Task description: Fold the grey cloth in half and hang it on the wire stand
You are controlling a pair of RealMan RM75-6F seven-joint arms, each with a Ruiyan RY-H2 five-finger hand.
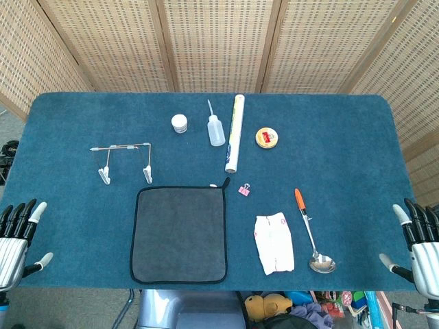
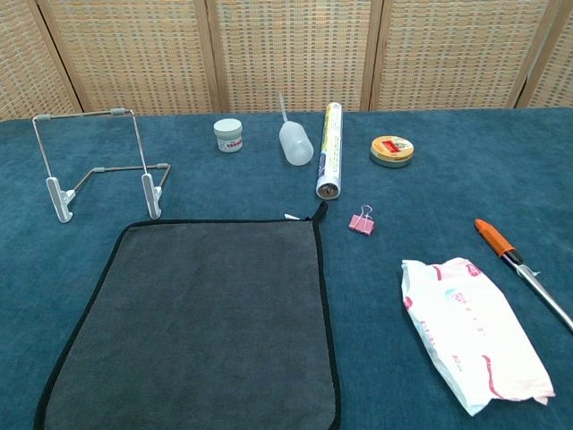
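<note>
The grey cloth (image 1: 180, 234) lies flat and spread out on the blue table (image 1: 343, 137), between the two hands and a bit closer to the left hand (image 1: 17, 236). It looks soft, light and floppy, so it will sag when lifted. A good place to pinch it is a corner along its black edge, maybe the near ones. The wire stand (image 1: 123, 161) sits just past the cloth's far left corner, away from the left hand. It looks thin and light and may tip easily. The right hand (image 1: 418, 240) is well off to the other side. Both hands are spread and hold nothing.
</note>
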